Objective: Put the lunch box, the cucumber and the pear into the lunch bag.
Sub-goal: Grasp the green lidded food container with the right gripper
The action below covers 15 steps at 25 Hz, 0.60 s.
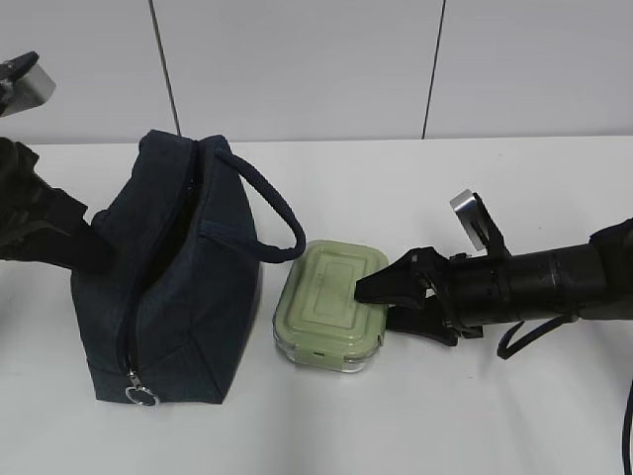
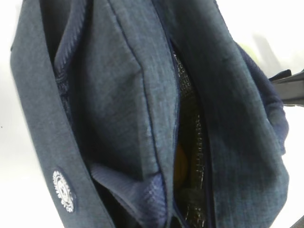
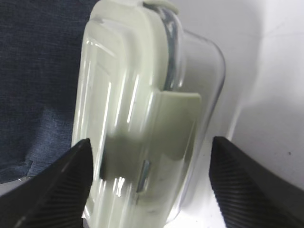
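Sage-green and clear, the lunch box (image 1: 331, 305) sits flat on the table (image 1: 445, 416), just beside the lunch bag (image 1: 168, 297) on the bag's right, touching or nearly touching its side wall. Your right gripper (image 1: 381, 302) has reached in from the side of the box away from the bag, so the box lies straight ahead of it. In the right wrist view the two fingers (image 3: 52, 190) are spread, one over the lid and one below the clear body, with the box's latched end (image 3: 161, 142) between them; a visible gap remains on the lower side, so they are not pinching it yet.

The box's long axis runs roughly away from you, parallel to the bag, and your open fingers straddle its thickness. Your right arm is plainly the nearer one.

Your left arm sits against the far side of the bag; its wrist view looks down the open zipper (image 2: 178, 142), but its fingers are not visible, so I cannot tell their state. Something yellowish-orange shows inside, possibly the pear (image 2: 180, 166); the cucumber I cannot identify.
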Each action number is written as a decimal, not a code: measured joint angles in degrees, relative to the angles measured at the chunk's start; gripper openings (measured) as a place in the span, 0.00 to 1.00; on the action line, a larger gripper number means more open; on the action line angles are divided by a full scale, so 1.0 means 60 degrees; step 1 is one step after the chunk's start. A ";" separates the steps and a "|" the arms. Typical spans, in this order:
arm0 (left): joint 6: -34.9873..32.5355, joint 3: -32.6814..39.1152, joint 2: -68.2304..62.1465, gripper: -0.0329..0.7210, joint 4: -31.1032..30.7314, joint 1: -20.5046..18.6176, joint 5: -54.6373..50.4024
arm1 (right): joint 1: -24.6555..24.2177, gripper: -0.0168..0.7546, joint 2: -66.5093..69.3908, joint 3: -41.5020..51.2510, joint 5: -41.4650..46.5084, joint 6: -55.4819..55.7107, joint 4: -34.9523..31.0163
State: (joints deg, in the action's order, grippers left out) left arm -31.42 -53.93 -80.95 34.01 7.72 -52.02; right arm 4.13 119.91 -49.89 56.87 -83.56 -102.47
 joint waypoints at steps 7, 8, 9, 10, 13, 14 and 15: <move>0.0000 0.0000 0.0000 0.04 0.0000 0.0000 0.0003 | 0.0069 0.78 0.0029 -0.0214 -0.0018 0.0175 0.0000; 0.0000 0.0000 0.0000 0.04 0.0000 0.0000 0.0003 | 0.0069 0.78 0.0044 -0.0211 -0.0073 0.0204 0.0000; 0.0000 0.0000 0.0000 0.04 0.0000 0.0000 0.0003 | 0.0069 0.78 0.0044 -0.0211 -0.0122 0.0221 0.0000; 0.0000 0.0000 0.0000 0.04 0.0000 0.0000 0.0012 | 0.0069 0.78 0.0044 -0.0211 -0.0147 0.0240 0.0000; 0.0000 0.0000 0.0000 0.04 0.0000 0.0000 0.0012 | 0.0069 0.78 0.0067 -0.0211 -0.0181 0.0277 0.0000; 0.0000 0.0000 0.0000 0.04 0.0000 0.0000 0.0012 | 0.0069 0.78 0.0067 -0.0211 -0.0181 0.0281 0.0000; 0.0000 0.0000 0.0000 0.04 0.0000 0.0000 0.0012 | 0.0069 0.78 0.0067 -0.0211 -0.0181 0.0298 0.0000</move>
State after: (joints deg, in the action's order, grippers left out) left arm -31.42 -53.93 -80.95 34.01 7.72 -51.94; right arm 4.55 120.31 -51.15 55.78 -81.78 -102.47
